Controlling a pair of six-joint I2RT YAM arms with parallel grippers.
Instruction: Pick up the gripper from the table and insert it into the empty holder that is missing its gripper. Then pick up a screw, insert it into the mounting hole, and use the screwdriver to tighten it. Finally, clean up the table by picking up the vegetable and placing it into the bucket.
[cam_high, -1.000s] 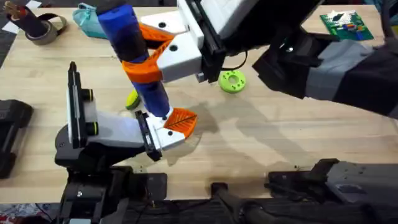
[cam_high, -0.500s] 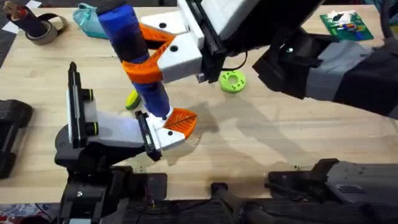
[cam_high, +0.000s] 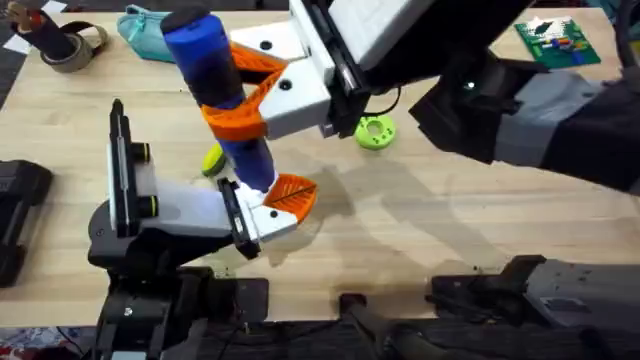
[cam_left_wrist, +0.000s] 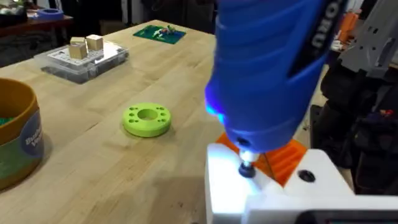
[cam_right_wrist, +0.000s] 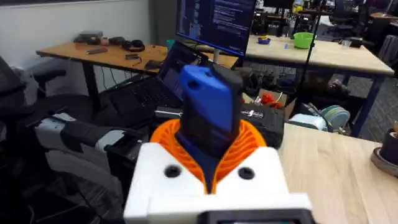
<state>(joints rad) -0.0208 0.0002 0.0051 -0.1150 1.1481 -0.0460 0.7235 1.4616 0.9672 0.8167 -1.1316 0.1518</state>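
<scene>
screw-tightening step in hand

clamped hard around the screwdriver (cam_high: 218, 95) with the right gripper (cam_high: 250, 95), orange pads pinched on the blue barrel, tool near upright. tip planted on the white base of the gripper (cam_high: 283, 200), seated already in the holder (cam_high: 165, 212) near the table's (cam_high: 420, 220) front left edge. seen up close from the left wrist: metal tip down on a small dark screw head (cam_left_wrist: 247, 169) in the white block, orange pad just behind.

judged as the tightening stage: insertion done, screw in the hole, clean-up not yet started. vegetable (cam_high: 212, 160) lying on the table just behind the holder, partly hidden by the tool. bucket (cam_left_wrist: 15, 134) standing apart toward the left. green disc (cam_high: 374, 130) further toward the middle.

left gripper: cannot tell, clenched or released.

next called for: steady downward pressure, tip kept square in the head, turned until snug, lifted straight off.
</scene>
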